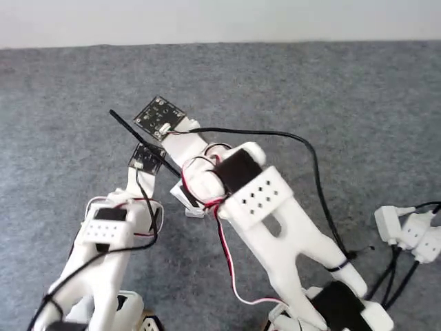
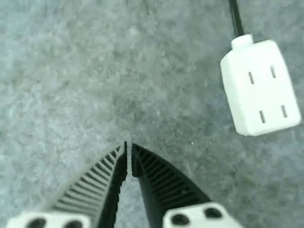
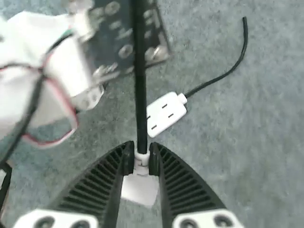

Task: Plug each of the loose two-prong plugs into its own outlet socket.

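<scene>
Clamping a white two-prong plug (image 3: 138,187) by its cord end, the right gripper (image 3: 139,151) hangs above the grey carpet (image 3: 247,156); the left gripper (image 2: 128,148) is pinched shut on nothing. Just beyond lies the outlet block (image 2: 260,88), slots up, both sockets vacant. Judgement: grasp done, insertion pending; next, line the prongs with one slot pair and press. More white cord ends (image 1: 406,231) sit far right.

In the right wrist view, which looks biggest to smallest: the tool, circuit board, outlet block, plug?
1. tool
2. circuit board
3. outlet block and plug look alike; the plug, held in the tool, is nearer the camera, so unranked.
</scene>
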You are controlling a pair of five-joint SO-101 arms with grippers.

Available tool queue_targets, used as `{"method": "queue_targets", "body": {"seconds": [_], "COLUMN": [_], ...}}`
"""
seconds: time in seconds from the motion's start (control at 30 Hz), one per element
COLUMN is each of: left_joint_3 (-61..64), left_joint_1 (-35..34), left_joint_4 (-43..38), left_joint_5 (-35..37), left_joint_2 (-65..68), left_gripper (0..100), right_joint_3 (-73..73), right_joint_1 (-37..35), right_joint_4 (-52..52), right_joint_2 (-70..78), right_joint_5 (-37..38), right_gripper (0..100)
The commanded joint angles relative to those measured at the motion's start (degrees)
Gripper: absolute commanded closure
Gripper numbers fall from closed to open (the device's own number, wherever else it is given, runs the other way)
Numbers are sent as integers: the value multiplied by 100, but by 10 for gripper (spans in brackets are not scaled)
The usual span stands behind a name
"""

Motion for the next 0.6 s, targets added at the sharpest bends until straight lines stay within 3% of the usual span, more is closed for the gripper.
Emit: {"method": "queue_targets", "body": {"seconds": [0.0,0.57], "left_joint_3": [171,295], "left_joint_1": [79,167], "left_joint_4": [-185,-158], "left_joint_5": [-53,-255], "left_joint_2": [-659,-835], "left_gripper": [987,987], "right_joint_3": [-44,-26], "right_joint_1": [-40,-13], "right_joint_4": [-356,-804], "right_joint_2": [110,382], "right_joint_5": [-70,-316], "right_gripper": [991,990]}}
